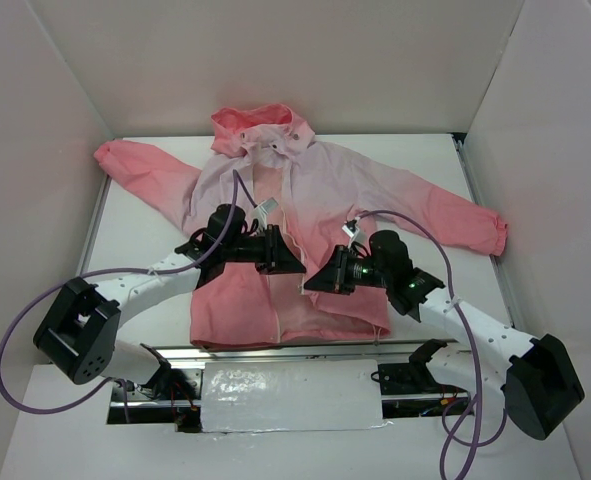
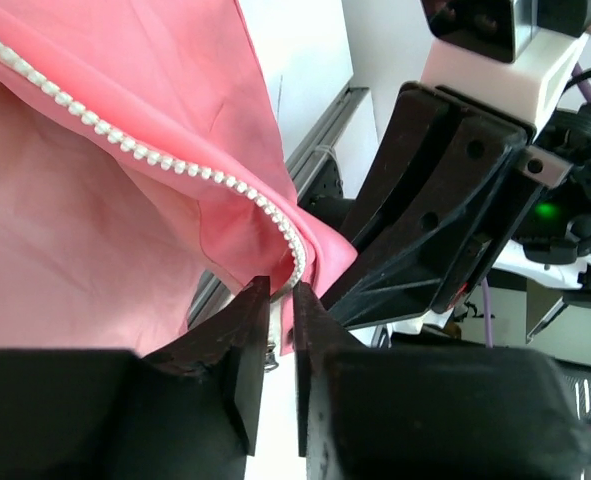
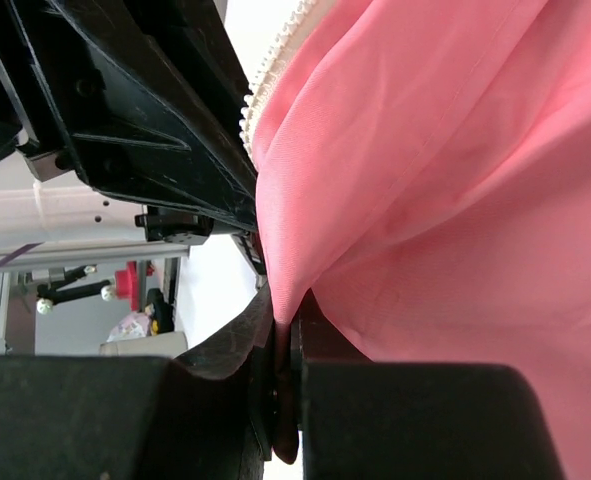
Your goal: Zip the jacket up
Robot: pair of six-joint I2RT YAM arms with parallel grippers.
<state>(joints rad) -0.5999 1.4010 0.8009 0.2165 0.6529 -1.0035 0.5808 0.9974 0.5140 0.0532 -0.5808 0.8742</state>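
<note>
White tabletop carried the jacket flat, hood toward its far edge; with the right claw clamped on the front fabric and the left claw slightly parted around the zipper, that edge could slip out unmated.

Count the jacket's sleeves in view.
2. On the jacket, the left sleeve stretches out to the far left; the right sleeve lies out to the right, cuff bunched. Neither is hidden.

Pale-to-coral pink jacket, wht zip
</note>
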